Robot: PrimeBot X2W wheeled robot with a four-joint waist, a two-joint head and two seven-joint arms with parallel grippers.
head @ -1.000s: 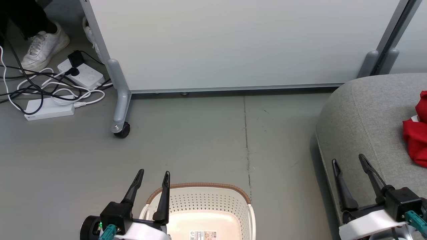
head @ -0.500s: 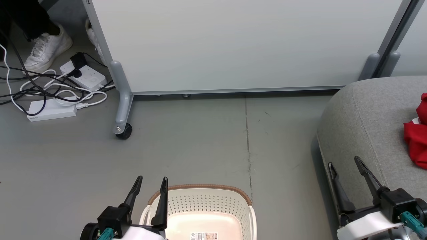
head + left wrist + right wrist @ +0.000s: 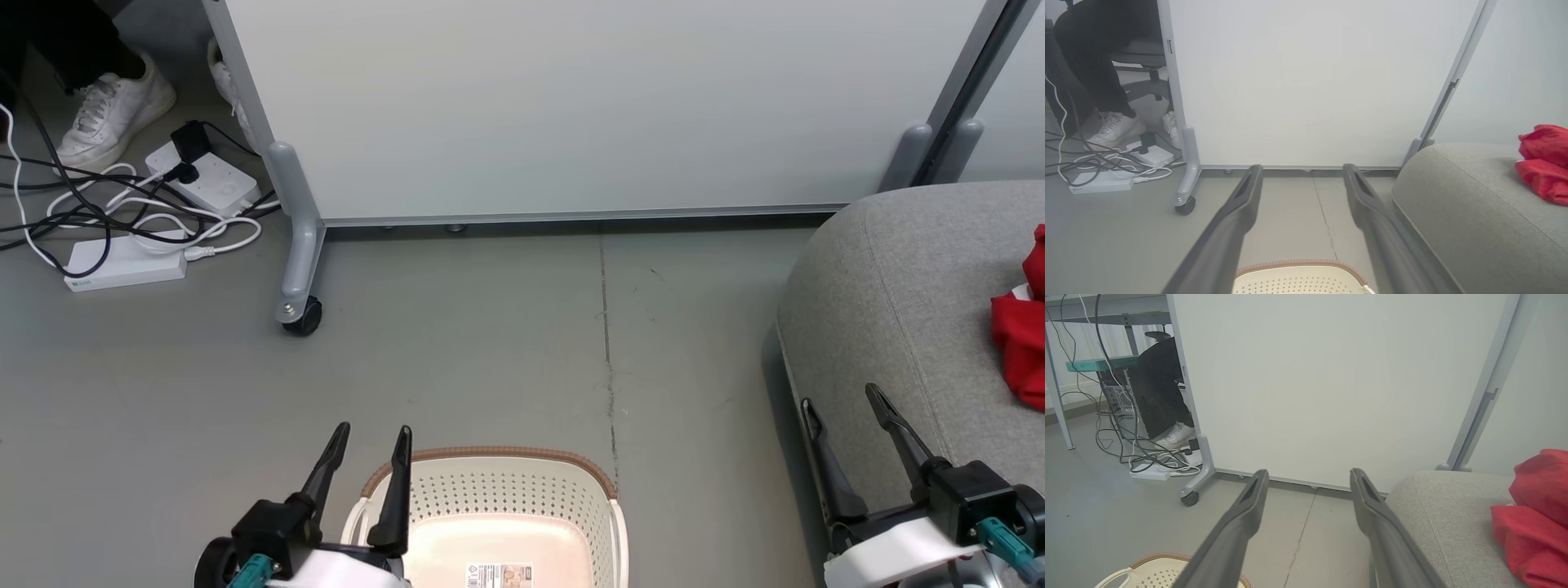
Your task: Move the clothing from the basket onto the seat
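Both tools are released and empty: the left tool (image 3: 373, 431) hovers by the basket (image 3: 490, 452), the right tool (image 3: 841, 398) over the seat (image 3: 882, 286) edge. The clothing (image 3: 1020, 343) lies on the seat. The basket's near part is cut off, so a garment there could be missed, and a careless left tool could knock the light basket.

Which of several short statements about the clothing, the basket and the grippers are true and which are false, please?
The red clothing lies on the grey seat. True.
The basket holds a red garment. False: the part in view shows only a label.
The left gripper and right gripper are both open and empty. True.
The basket stands on the seat. False: it stands on the floor, apart from the seat.
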